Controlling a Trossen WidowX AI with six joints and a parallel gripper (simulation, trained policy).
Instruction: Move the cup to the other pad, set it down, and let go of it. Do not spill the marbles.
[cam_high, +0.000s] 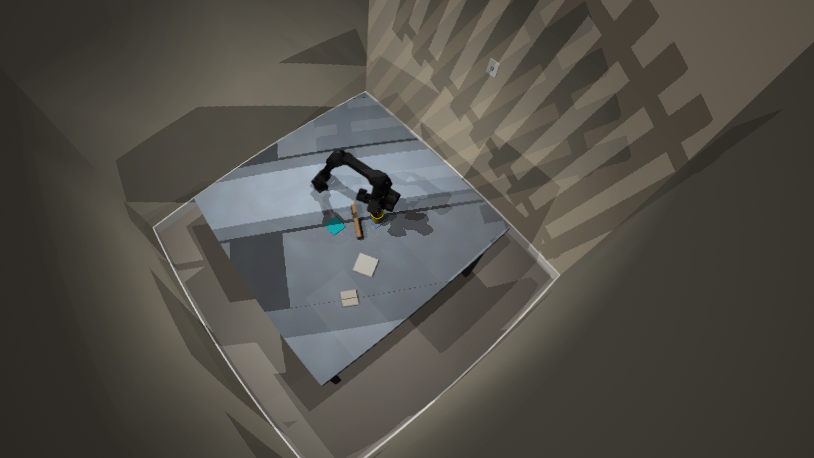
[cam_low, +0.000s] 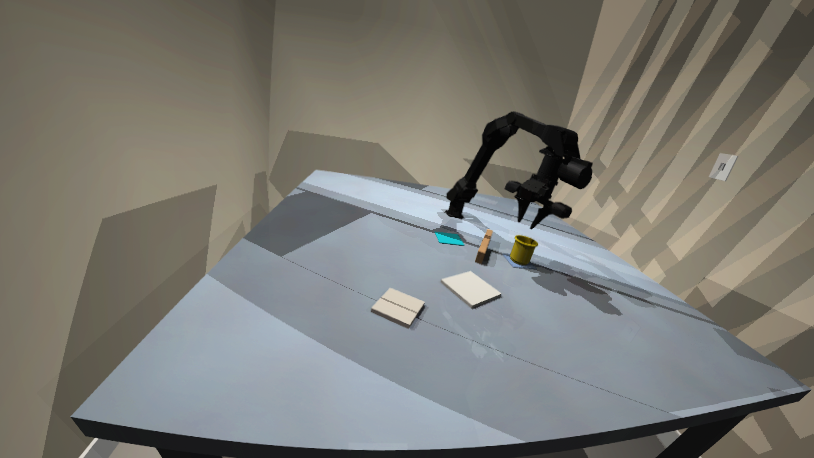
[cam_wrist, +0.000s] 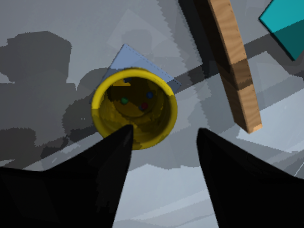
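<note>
A yellow cup stands upright on the blue pad. Several small marbles, among them a green one, a red one and a blue one, lie inside it in the wrist view. The other pad, teal, lies beyond the wooden bar and bears nothing. My gripper is partly open and empty, its fingertips just above the cup. In the wrist view the left fingertip overlaps the cup's near rim; the right one is beside the cup.
A wooden bar stands on the table between the two pads. A pale square tile and a smaller pale block lie farther from the arm's base. Striped shadows cross the table and wall.
</note>
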